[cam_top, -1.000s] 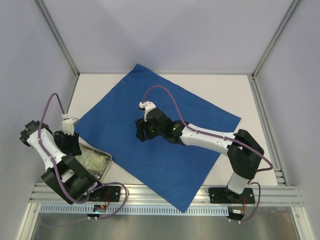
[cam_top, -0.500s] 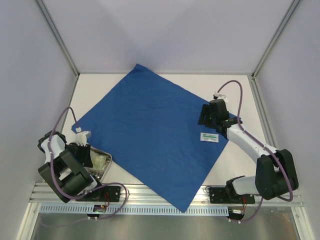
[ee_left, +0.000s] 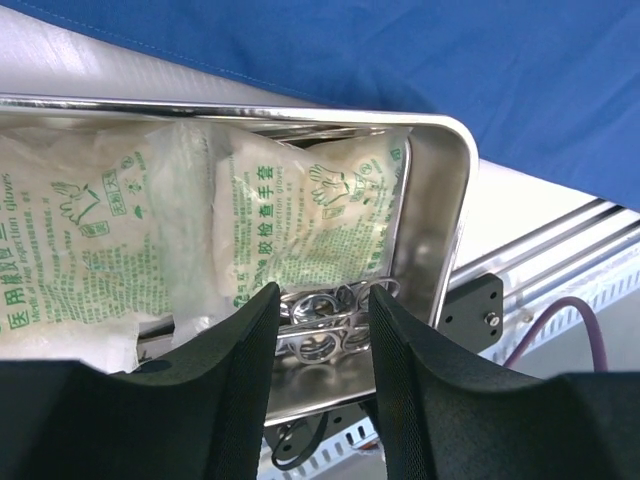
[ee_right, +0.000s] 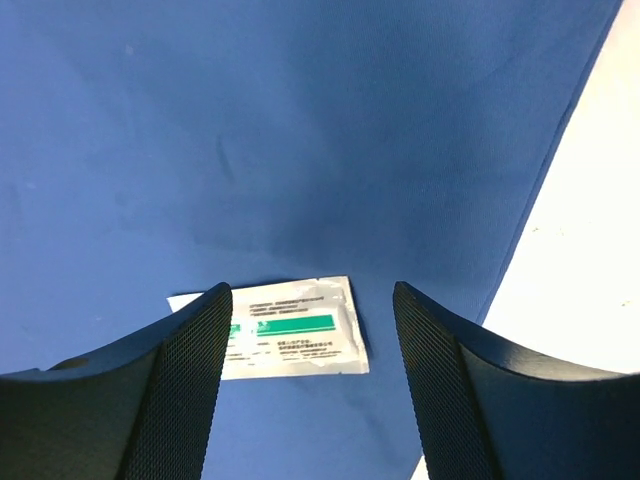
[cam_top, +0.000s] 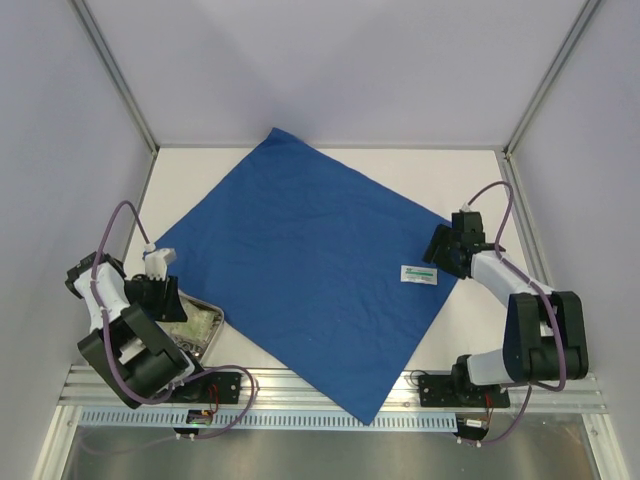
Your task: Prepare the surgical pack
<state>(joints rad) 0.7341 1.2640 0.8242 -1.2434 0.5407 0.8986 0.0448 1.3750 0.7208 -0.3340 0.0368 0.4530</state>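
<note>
- Since a second ago, the right gripper (cam_top: 438, 252) has swung from the middle of the surgical pack (cam_top: 300, 260) out to its 3 o'clock edge. A small white packet (cam_top: 420, 274) now lies on the cloth there. The left gripper (ee_left: 322, 292) has come down over the steel tray (ee_left: 455, 200).
- The surgical pack lies spread flat and unfolded across the middle of the tabletop (cam_top: 470, 190), with the tray at its 8 o'clock corner.
- The right fingers stand wide apart and empty, just above the packet.
- The left fingers are about half open and hover above the steel ring handles (ee_left: 325, 320) beside the glove packets (ee_left: 300, 220). They are not pinching the rings.
- The task looks to be at an early stage: one item is laid out, the tray's contents are still to be moved, and folding has not begun.
</note>
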